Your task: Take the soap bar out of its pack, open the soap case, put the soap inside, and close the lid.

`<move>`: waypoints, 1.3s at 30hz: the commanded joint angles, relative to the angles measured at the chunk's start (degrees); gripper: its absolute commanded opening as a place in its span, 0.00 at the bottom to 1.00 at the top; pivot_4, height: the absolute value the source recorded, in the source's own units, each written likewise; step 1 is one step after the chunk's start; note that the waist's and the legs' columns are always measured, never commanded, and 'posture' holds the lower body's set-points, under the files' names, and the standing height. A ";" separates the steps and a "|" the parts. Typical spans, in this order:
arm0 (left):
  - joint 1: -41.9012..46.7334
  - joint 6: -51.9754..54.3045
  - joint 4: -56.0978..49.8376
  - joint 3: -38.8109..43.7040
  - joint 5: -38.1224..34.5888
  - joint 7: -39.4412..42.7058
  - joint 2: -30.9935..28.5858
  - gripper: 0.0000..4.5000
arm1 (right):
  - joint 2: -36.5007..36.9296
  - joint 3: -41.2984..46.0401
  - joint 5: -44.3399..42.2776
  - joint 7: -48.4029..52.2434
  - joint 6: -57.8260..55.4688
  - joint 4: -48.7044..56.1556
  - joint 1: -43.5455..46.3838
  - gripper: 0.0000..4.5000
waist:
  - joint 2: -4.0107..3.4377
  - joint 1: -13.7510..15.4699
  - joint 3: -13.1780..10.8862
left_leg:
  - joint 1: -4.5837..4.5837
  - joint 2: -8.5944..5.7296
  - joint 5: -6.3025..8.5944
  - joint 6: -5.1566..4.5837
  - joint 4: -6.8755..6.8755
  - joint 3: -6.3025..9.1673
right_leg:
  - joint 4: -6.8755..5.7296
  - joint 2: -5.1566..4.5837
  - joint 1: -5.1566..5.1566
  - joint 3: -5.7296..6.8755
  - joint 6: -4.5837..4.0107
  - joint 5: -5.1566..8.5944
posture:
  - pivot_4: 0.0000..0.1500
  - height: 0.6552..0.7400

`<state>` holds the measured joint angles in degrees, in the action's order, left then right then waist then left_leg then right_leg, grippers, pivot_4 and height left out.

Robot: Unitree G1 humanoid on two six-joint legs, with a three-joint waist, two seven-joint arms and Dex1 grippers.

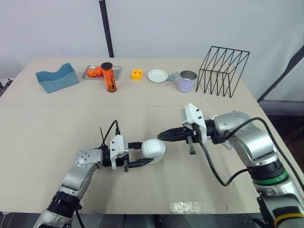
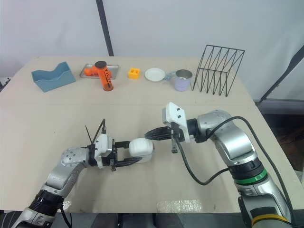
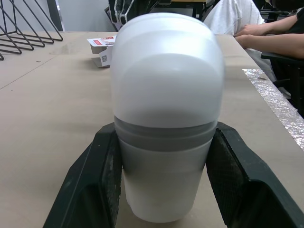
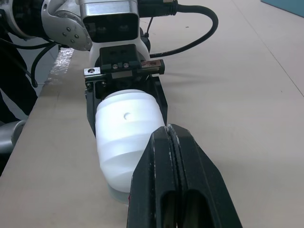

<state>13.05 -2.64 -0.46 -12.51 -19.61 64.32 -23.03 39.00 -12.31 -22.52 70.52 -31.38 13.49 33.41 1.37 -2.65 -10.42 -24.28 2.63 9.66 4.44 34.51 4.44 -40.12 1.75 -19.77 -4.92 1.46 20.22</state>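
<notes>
Close to the front edge of the worktop (image 1: 42, 142), about midway along it, we see the white soap case (image 1: 156, 147) with its two halves shut together. The left gripper (image 1: 146, 153) has hold of it: its jaws stand apart on either side of the case and press against its sides. From the right, the right gripper (image 1: 161, 136) points at the case, its jaws pressed flat together with nothing between them. Their tip seems to touch the case's rounded end. Along the far edge, from the left corner, we find a blue tray (image 1: 57, 78), a metal tray (image 1: 90, 75) with an orange bottle (image 1: 109, 77) upright beside it, a yellow block (image 1: 137, 74), a white plate (image 1: 157, 75), a cup (image 1: 187, 81) and, towards the right corner, a black wire rack (image 1: 223, 71).
</notes>
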 commanded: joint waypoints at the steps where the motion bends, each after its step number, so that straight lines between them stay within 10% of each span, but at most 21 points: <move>1: 0.84 -0.16 -0.05 0.45 0.32 -0.85 0.38 0.45 | -0.64 -4.20 -0.01 1.29 -0.91 2.83 -0.93 0.01 | 0.00 0.01 0.00 | 0.00 0.00 0.00 0.00 0.00 0.00 | 0.00 0.00 0.00 0.00 0.00 0.00 | 1.00 1.00; 39: 0.65 -0.02 -0.17 0.88 0.33 -1.09 0.21 0.45 | -0.49 -3.02 -2.26 -0.11 -1.65 0.78 -2.04 0.01 | 0.00 0.03 0.00 | -0.01 -0.01 -0.01 0.01 0.03 0.03 | 0.00 -0.01 0.02 0.02 0.04 -0.03 | 1.00 1.00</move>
<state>13.28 -2.39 -0.45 -12.57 -19.23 63.80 -22.70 37.22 -13.38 -27.76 70.76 -32.88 15.57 32.40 1.37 -2.62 -10.42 -24.29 2.62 9.65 4.45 34.54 4.48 -40.12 1.75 -19.75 -4.90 1.49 20.19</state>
